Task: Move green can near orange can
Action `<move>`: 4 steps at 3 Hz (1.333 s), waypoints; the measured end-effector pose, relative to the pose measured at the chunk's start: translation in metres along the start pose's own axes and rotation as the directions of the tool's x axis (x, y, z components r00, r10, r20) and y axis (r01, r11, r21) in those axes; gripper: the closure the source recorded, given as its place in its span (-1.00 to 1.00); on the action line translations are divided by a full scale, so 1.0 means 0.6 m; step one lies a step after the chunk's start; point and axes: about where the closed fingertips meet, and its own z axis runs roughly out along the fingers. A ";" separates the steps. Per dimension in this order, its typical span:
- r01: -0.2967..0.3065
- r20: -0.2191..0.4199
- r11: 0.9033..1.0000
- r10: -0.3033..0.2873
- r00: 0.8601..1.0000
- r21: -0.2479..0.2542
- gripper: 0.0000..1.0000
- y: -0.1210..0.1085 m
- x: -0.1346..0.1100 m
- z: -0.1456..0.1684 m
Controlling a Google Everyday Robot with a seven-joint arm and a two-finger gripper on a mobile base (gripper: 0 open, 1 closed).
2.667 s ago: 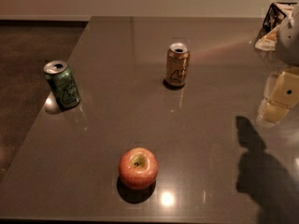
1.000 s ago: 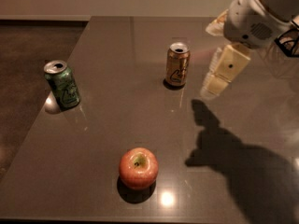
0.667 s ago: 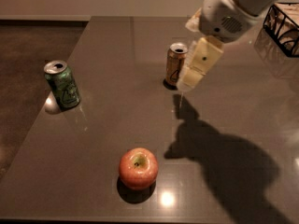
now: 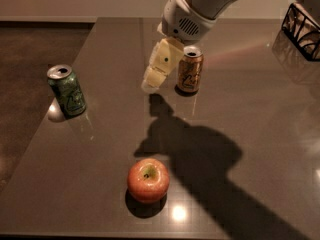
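One claw (image 4: 151, 82), newly beside orange can (image 4: 190, 70)

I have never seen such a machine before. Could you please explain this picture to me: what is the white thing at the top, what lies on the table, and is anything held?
The white thing is a robot's arm, reaching in from the upper right. Its pale grasping end, the pincer, hangs over the dark glossy table, just left of the small orange-brown aluminium drink can. There is one picture only, from a camera looking down on the table. A small green aluminium drink can stands upright near the left edge, and a round red apple sits at the front. Nothing is held: all three rest on the table.
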 end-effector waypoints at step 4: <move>0.018 0.069 0.997 -0.013 0.998 -0.074 -1.00 0.024 -0.158 0.178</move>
